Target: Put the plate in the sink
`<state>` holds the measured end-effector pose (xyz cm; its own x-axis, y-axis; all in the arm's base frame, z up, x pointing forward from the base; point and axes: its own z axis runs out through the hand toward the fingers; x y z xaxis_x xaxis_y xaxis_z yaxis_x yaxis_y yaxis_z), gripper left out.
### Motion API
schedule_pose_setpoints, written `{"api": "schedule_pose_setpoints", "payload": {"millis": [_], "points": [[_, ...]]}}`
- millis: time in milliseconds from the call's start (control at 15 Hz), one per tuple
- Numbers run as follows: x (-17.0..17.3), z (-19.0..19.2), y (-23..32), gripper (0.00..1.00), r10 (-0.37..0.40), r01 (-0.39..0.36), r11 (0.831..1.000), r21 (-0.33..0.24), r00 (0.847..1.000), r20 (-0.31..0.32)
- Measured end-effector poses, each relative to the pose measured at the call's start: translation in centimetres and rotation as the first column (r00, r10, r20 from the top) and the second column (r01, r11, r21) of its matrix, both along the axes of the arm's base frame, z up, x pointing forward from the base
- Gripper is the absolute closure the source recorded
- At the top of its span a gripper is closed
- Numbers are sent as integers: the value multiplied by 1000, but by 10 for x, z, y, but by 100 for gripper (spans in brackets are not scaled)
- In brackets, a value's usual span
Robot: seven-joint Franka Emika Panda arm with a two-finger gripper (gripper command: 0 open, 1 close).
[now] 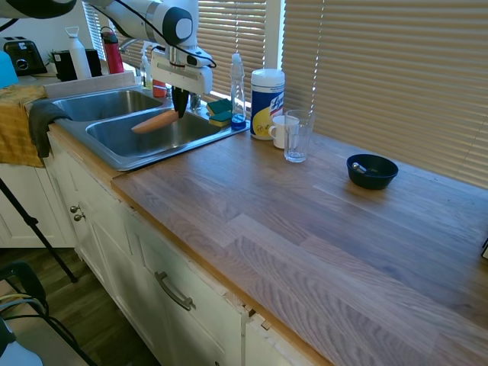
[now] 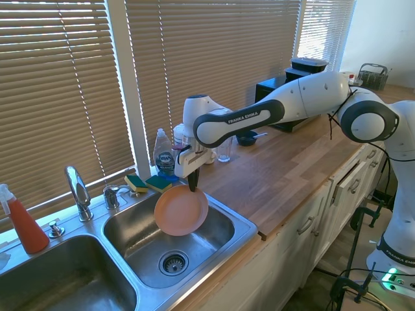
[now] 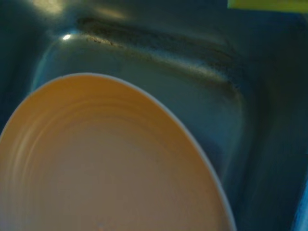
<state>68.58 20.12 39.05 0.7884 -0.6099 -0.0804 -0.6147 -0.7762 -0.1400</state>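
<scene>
Starting from the left of the second exterior view, a red spray bottle (image 2: 24, 223) is standing at the far corner of the counter, beside the left basin of the sink (image 2: 243, 228); the chrome faucet (image 2: 78, 190) is rising behind the divider between the two basins; two sponges (image 2: 150, 183) are lying on the back ledge, just beside a clear dish soap bottle (image 2: 163, 155). Over the right basin the gripper (image 2: 192, 186) is pointing downward with its fingers clenched on the upper rim of the plate (image 2: 181, 210); the plate is hanging tilted, its face turned toward this camera, above the drain (image 2: 173, 263) and not touching the basin floor. In the wrist view the plate (image 3: 106, 163) is filling the lower part, with the steel basin wall (image 3: 202, 96) showing behind it. Further right, in the first exterior view, a wipes canister (image 1: 267, 103), a white mug (image 1: 280, 131) and a clear glass (image 1: 297, 136) are clustering near the sink's corner; a dark bowl (image 1: 372, 171) is sitting well apart on the wooden counter (image 1: 320, 244).
</scene>
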Motion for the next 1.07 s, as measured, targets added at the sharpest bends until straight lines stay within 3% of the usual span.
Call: {"api": "schedule_pose_setpoints", "payload": {"millis": [400,933,1000,1067], "points": [[20,-72,54,100,69,-68,997,29,998,-10],[27,-140,99,100,106,-106,994,2,991,-77],[28,-145,100,0,106,-106,994,1,991,-85],[30,-150,101,0,106,-106,994,0,990,-93]]}}
